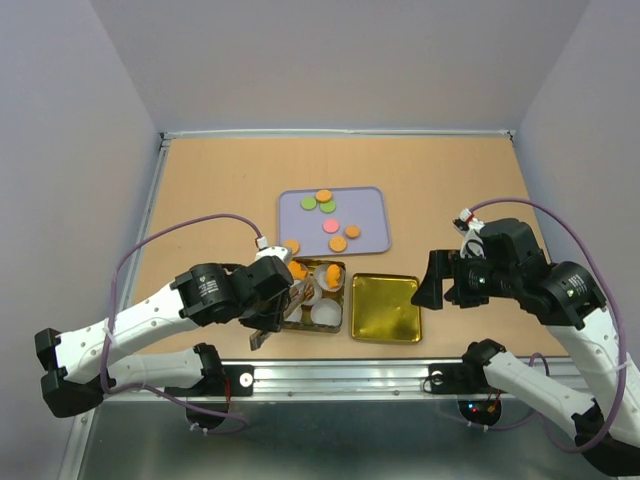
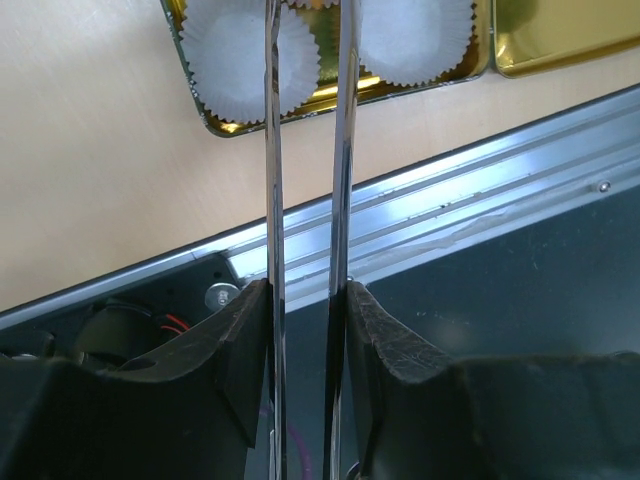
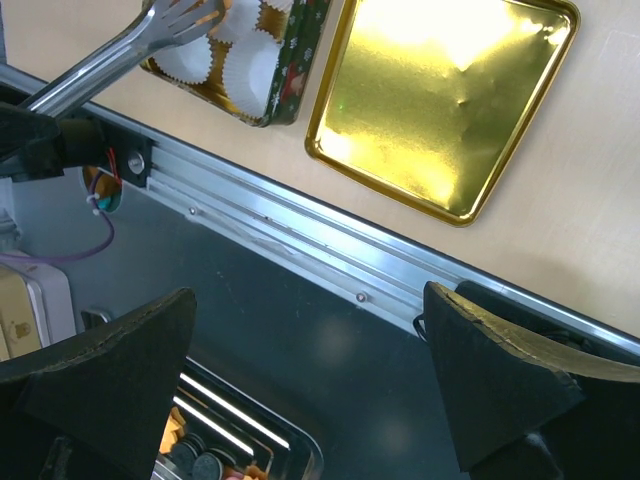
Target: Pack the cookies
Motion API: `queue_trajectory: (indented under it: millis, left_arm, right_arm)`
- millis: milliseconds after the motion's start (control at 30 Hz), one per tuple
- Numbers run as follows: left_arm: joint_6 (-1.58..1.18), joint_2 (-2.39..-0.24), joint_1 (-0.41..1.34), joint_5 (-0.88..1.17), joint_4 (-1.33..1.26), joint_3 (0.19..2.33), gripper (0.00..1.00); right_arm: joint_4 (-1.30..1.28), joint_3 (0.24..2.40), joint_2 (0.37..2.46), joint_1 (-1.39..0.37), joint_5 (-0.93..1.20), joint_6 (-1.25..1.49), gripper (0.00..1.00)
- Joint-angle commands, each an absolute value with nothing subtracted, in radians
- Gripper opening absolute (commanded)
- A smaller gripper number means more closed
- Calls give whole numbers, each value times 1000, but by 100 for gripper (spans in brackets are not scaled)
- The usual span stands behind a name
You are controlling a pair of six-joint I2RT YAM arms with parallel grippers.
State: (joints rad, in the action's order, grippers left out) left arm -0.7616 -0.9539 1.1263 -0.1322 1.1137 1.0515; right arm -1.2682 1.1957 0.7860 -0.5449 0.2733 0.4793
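Cookies [image 1: 331, 226] are being moved by tongs [image 2: 272, 150], and the left gripper [image 2: 307, 310] is clamped on the handles with the blades a little apart. The tips reach forward over the tin [image 3: 292, 85]. Whether they carry anything I cannot tell.

The right gripper [image 3: 310, 370] hangs with its fingers wide apart and nothing between them, above the table. The lid [image 3: 440, 100] lies just to its left, gold side up and bare.

The tin, ahead of the left gripper, is lined with white cups [image 2: 240, 50]. The near ones look empty, and two far ones show orange.

Beyond the tin, the purple tray [image 1: 365, 205] has seven cookies: four orange, two green and one pink. One orange cookie sits in the tray's near left corner.

Packing looks to be at an early stage. The next move probably calls for opening the tongs at the tin, then closing them again. A near cup seems the place for a cookie.
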Motion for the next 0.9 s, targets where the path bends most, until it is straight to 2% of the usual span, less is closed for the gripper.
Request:
queue_trajectory:
  millis: [0,567,700,800,867]
  left_arm:
    - [-822,-945,1132,-187,1115,1038,0]
    - [-807,-989,1131,-198,1057,1034,1]
    - [-793,-1005,1131,-196,1058,1032,6]
    - [-787,-1008,1132,-198,1061,1031,22]
    - [-785,-1006,1131,-199,1060,1035,27]
  right_arm:
    - [-1262,1187,772,-552,273,492,100]
    - [-1255,1178,773,-552,275,497,100]
    - [-1255,1177,773,-552,272,495,100]
    - [-1255,1173,773,-552,267,494,100]
    - [-1255,1172,775,-552,267,492,100]
